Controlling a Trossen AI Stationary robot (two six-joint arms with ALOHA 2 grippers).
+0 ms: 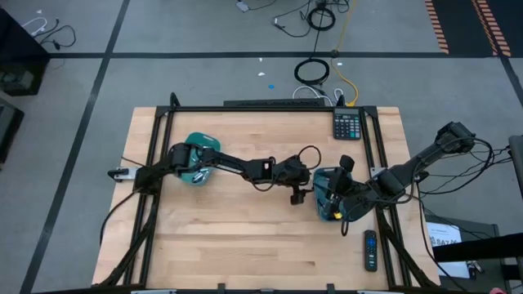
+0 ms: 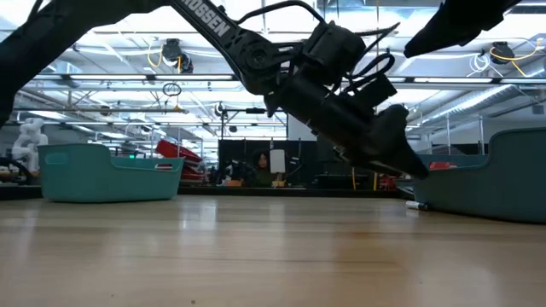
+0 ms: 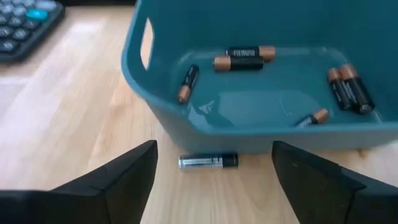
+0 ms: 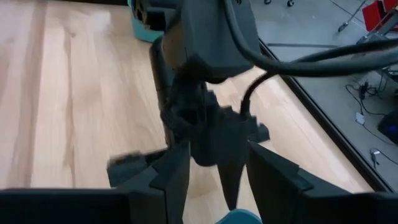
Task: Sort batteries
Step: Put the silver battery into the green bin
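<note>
This is a robotics lab or industrial workshop. A wooden worktop (image 1: 245, 237) in a black metal frame stands on grey floor with taped lines and loose cables (image 1: 315, 69). The low view shows a hall with ceiling lights, overhead trusses and equipment.

Black calculator (image 1: 347, 125) at table's (image 1: 245, 253) far edge; black remote (image 1: 370, 250) near right front corner.

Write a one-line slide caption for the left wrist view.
Left gripper, jaws open, lines up on a silver battery lying on the table against the teal tray holding copper-topped batteries.
</note>
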